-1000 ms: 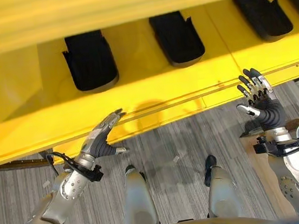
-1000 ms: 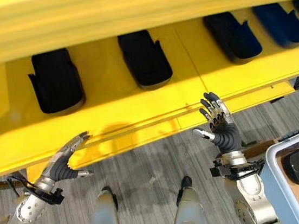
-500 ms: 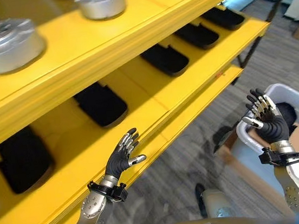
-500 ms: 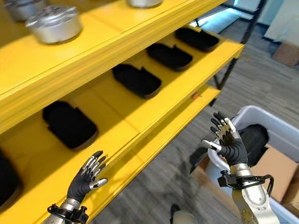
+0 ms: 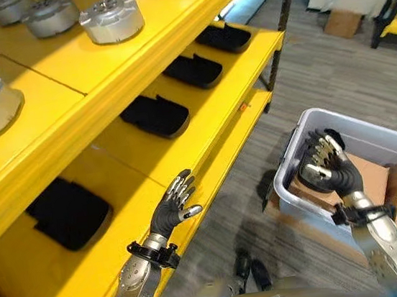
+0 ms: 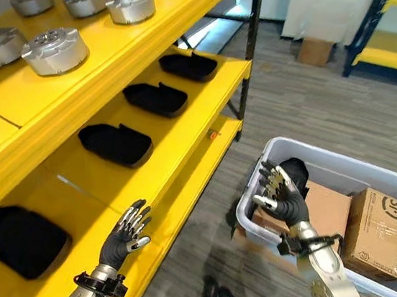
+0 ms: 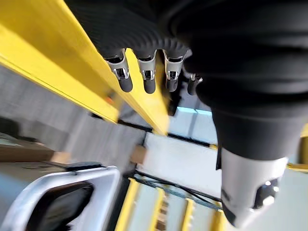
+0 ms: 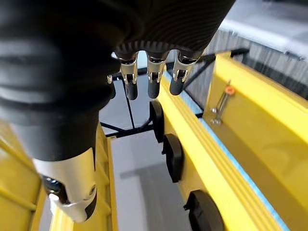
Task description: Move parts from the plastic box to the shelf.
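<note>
Both hands are hanging with fingers spread, holding nothing: left hand (image 6: 126, 238) by the yellow metal shelf's (image 6: 187, 171) front edge, right hand (image 6: 280, 195) over the grey plastic box's (image 6: 346, 166) near rim, a black moulded part (image 6: 297, 171) lying inside.

Each robot hand, the left robot hand (image 5: 173, 208) and the right robot hand (image 6: 280, 198), has silver fingers with dark tips and a dark ribbed cover over its back and wrist. The forearms are silver-grey with a black band at the wrist.
</note>
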`<state>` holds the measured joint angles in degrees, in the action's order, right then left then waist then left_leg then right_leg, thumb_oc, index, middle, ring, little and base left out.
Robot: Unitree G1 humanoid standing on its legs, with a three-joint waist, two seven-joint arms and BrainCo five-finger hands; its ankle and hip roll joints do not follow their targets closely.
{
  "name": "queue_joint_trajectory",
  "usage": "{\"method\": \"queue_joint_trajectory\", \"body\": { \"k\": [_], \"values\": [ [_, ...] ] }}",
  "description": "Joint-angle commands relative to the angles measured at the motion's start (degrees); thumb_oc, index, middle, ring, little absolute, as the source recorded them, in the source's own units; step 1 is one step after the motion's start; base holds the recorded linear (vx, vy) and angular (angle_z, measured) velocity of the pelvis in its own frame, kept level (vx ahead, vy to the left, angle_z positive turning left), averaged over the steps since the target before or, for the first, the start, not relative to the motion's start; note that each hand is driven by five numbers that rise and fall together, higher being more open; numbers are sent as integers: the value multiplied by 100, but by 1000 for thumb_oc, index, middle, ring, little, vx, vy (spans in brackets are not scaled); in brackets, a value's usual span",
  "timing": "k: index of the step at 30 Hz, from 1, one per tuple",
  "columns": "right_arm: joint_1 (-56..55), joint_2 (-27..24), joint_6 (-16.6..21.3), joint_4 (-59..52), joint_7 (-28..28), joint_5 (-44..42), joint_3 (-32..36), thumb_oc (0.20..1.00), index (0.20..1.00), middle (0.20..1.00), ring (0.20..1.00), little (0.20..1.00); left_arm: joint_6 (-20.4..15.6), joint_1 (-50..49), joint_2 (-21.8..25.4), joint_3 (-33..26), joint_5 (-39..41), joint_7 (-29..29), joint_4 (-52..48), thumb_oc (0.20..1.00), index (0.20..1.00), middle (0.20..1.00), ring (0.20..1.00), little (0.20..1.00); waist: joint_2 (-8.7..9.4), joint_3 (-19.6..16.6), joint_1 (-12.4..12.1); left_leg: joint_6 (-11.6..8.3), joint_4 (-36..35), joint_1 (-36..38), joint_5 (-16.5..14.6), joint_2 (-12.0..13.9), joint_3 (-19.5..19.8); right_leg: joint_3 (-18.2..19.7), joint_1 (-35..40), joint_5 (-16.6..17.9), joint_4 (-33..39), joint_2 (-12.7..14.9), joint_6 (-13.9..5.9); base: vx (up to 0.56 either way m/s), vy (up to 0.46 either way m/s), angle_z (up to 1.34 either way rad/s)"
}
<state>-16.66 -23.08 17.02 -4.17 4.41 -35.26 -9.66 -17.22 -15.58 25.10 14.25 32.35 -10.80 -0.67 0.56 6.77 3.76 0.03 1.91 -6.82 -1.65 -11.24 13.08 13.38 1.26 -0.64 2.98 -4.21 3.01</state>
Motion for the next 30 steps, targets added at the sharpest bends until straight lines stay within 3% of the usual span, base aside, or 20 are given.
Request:
{"method": "queue_joint_trajectory", "body": {
  "k": [1,8,11,12,15,16,17,18,23,24,26,30],
  "values": [
    [434,-81,142,-134,171,-198,138,1000,1000,1000,1000,1000,-353,75,21,-209,-48,24,-143,1000,1000,1000,1000,1000,33,-239,-213,315,-169,298,341,85,-147,35,-101,473,91,4,-626,73,52,-49],
    [440,-32,71,-208,159,-265,6,1000,1000,1000,1000,1000,-359,156,108,-79,-168,126,-153,1000,1000,1000,1000,1000,44,-311,-40,422,-395,572,283,200,-595,438,-178,473,-186,-122,-689,38,65,-32],
    [555,-34,45,-256,169,-281,-90,1000,1000,1000,1000,1000,-378,234,133,-42,-232,198,-154,1000,1000,1000,1000,1000,30,-254,-9,433,-441,610,271,259,-805,537,-346,477,-421,-167,-751,-21,32,-52],
    [704,-22,34,-285,141,-240,-193,1000,1000,1000,1000,1000,-369,337,145,-22,-240,263,-157,1000,1000,1000,1000,1000,16,-141,-24,432,-422,636,234,353,-1000,402,-572,407,-812,-168,-826,-79,-9,-98],
    [937,62,55,-318,50,-111,-308,1000,1000,1000,1000,1000,-373,398,201,-80,-226,361,-211,1000,1000,1000,1000,1000,-51,49,-225,336,-428,711,178,611,-1347,-1144,-815,222,-1116,495,-954,-70,-77,-117],
    [1028,121,45,-326,-16,-25,-345,1000,1000,1000,1000,1000,-332,375,218,-128,-217,382,-228,1000,1000,1000,1000,1000,-129,71,-364,279,-471,772,147,796,-1580,-2152,-846,238,-1190,1109,-920,-17,-97,-174],
    [1076,135,34,-317,-10,15,-385,1000,1000,1000,1000,1000,-313,364,223,-126,-232,374,-214,1000,1000,1000,1000,1000,-153,77,-359,278,-518,842,139,843,-1636,-2318,-887,312,-1226,1296,-930,3,-131,-131],
    [1128,168,-8,-270,-8,54,-418,1000,1000,1000,1000,1000,-262,310,240,-181,-224,352,-232,1000,1000,1000,1000,1000,-160,72,-415,256,-616,946,98,895,-1780,-2588,-887,513,-1133,1713,-1028,48,-104,-128],
    [1067,204,-105,-291,42,140,-389,1000,1000,1000,1000,1000,-235,323,234,-236,-305,314,-224,1000,1000,1000,1000,1000,-37,20,-316,171,-618,1085,-26,848,-1751,-2337,-707,1014,-778,2209,-1295,97,-151,-43],
    [987,217,-122,-329,52,111,-347,1000,1000,1000,1000,1000,-213,351,117,-185,-350,313,-95,1000,1000,1000,1000,1000,84,-169,-268,106,-652,1138,-103,832,-1712,-2155,-547,802,-519,2044,-1309,146,-151,12],
    [1013,187,-122,-321,41,99,-358,1000,1000,1000,1000,1000,-212,341,96,-179,-360,328,-95,1000,1000,1000,1000,1000,74,-202,-267,62,-650,1164,-104,892,-1735,-2199,-548,802,-470,2008,-1306,113,-201,-8],
    [1020,28,-120,-395,109,39,-300,1000,1000,1000,1000,1000,-172,374,27,-170,-186,294,-130,1000,1000,1000,1000,1000,-50,-186,-171,-121,-548,1158,-33,1250,-1751,-2151,-412,536,-421,1643,-1117,59,-218,-1]
  ]
}}
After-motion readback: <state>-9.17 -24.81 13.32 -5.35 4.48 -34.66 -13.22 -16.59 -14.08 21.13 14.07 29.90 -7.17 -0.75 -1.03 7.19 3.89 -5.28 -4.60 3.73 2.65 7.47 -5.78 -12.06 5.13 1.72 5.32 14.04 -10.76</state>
